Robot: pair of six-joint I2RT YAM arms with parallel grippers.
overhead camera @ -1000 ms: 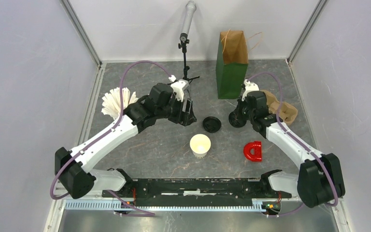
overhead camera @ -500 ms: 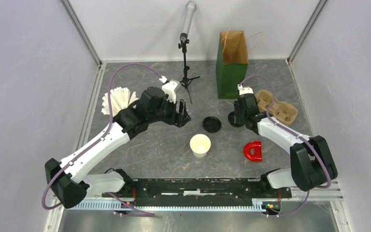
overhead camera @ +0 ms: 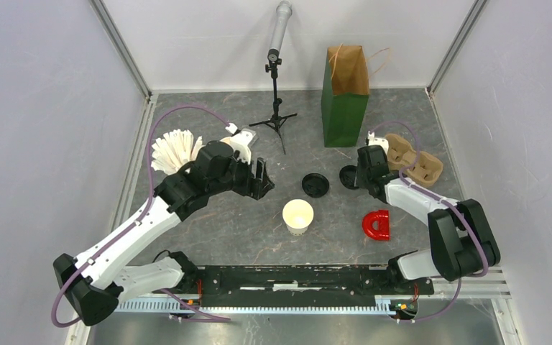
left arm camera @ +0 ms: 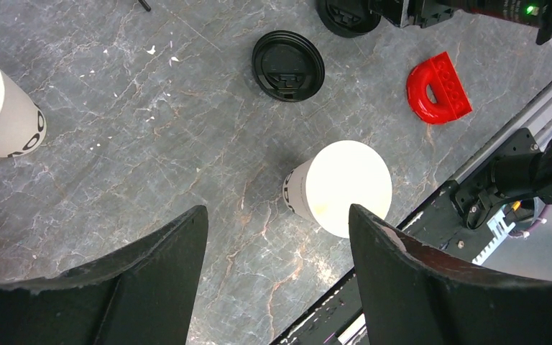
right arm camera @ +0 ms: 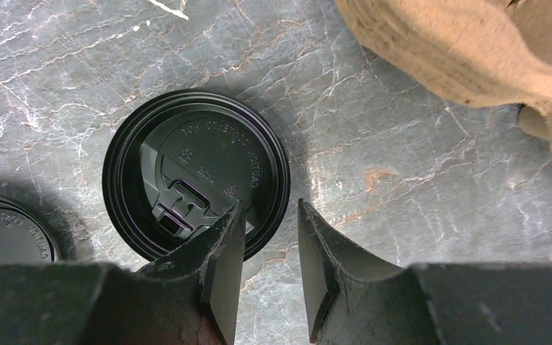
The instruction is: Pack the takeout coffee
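The cream paper cup [overhead camera: 298, 215] of the takeout coffee stands open-topped and lidless at table centre, also seen from the left wrist [left arm camera: 341, 188]. Two black lids lie flat on the table: one [overhead camera: 315, 185] left of the other [overhead camera: 346, 177]. My right gripper [overhead camera: 358, 176] hovers low over the right-hand lid [right arm camera: 195, 172], jaws narrowly open [right arm camera: 269, 205], one finger above its rim, nothing gripped. My left gripper [overhead camera: 262, 183] stands wide open [left arm camera: 277, 215] above bare table left of the cup. The green paper bag [overhead camera: 345, 97] stands upright at the back.
A brown cardboard carrier [overhead camera: 411, 158] lies just right of my right gripper. A red block [overhead camera: 376, 225] sits near the front right. The red cup of white sticks [overhead camera: 172, 149] is at the left, a microphone stand [overhead camera: 277, 79] at the back. Another cream cup [left arm camera: 0, 108] shows under my left arm.
My right gripper opened and the lid below it still lies flat on the table. My left arm drew back toward the left and nearer the front, still open.
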